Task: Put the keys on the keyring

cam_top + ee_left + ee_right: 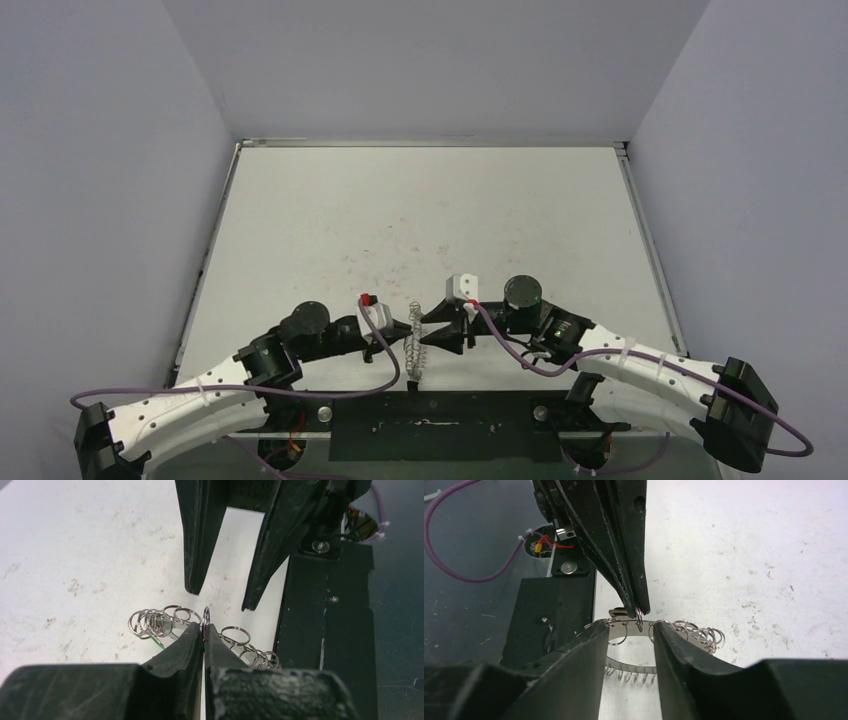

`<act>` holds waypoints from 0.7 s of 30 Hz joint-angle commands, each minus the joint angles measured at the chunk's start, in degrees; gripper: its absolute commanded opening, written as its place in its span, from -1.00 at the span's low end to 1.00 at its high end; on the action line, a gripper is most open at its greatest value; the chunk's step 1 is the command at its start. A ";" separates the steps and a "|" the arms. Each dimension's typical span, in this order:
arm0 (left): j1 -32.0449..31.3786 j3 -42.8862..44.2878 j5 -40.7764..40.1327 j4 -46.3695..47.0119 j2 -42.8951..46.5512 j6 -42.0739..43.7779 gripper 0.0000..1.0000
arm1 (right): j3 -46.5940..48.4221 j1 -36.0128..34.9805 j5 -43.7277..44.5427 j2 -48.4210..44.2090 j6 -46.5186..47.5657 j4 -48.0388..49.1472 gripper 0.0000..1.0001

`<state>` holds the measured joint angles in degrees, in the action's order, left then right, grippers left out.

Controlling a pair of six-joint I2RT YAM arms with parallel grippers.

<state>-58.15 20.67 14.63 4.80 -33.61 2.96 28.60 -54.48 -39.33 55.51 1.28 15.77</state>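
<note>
- Enclosing the lot: plain grey walls (120,200) on three sides, with nothing on them.
- One table (420,220): white, flat, scuffed and speckled. The work sits at its near edge, just beyond the black base plate (440,425).
- One right gripper (629,632), mine: jaws partly apart, holding nothing. Its fingers stop just short of the ring's rim without clamping it. It faces the other gripper tip to tip.
- One left gripper (205,632), mine: jaws fully closed, pinching one small loop of the ring's rim.
- One keyring (633,642): between my two grippers, gripped by the left and just ahead of the right. From above it reads as a thin strip, so it seems to stand on edge. Its long axis runs from the bases toward the far wall, crosswise to both grippers. Both arms are equally near; the left has it.
- One loop (639,623): the pinched one, upright at the top of the rim, straight ahead of my right fingertips. I judge the next move turns on it.
- Two keys, black-headed: not made out in any view, so I cannot say where they lie.
</note>
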 commanded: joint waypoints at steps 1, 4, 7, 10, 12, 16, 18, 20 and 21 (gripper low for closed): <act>0.12 6.96 -1.13 -9.26 -0.66 3.57 -1.00 | 2.87 -0.30 0.15 -2.74 2.14 0.41 -0.11; 0.12 10.35 -0.36 -14.19 -1.96 5.47 -1.00 | 3.41 -0.30 0.69 -3.50 2.96 -0.72 0.02; 0.14 14.72 0.88 -19.63 -3.87 7.75 -1.00 | 4.26 -0.28 0.68 -3.14 4.18 -1.98 0.05; 0.14 18.82 2.09 -24.85 -6.19 10.30 -1.00 | 5.56 -0.43 -0.43 -1.64 5.51 -3.46 0.01; 0.14 21.24 3.07 -27.96 -7.75 11.55 -1.00 | 6.15 -0.43 -1.32 -0.44 5.79 -3.44 -0.05; 0.12 24.78 4.73 -31.18 -11.06 13.16 -1.00 | 7.09 -0.45 -3.23 2.30 5.67 -2.39 -0.23; 0.13 25.94 5.39 -32.12 -12.44 13.70 -1.00 | 7.41 -0.53 -3.82 3.44 5.59 -2.04 -0.28; 0.14 26.72 5.94 -32.41 -13.49 13.97 -1.00 | 7.67 -0.69 -4.31 4.29 5.58 -1.89 -0.34; 0.14 26.87 6.22 -32.40 -13.88 14.00 -1.00 | 7.76 -0.78 -4.47 4.67 5.58 -1.82 -0.37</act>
<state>-58.06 43.51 17.98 -26.83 -46.50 14.85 33.47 -54.52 -41.08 58.98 5.89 11.79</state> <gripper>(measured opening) 0.016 0.340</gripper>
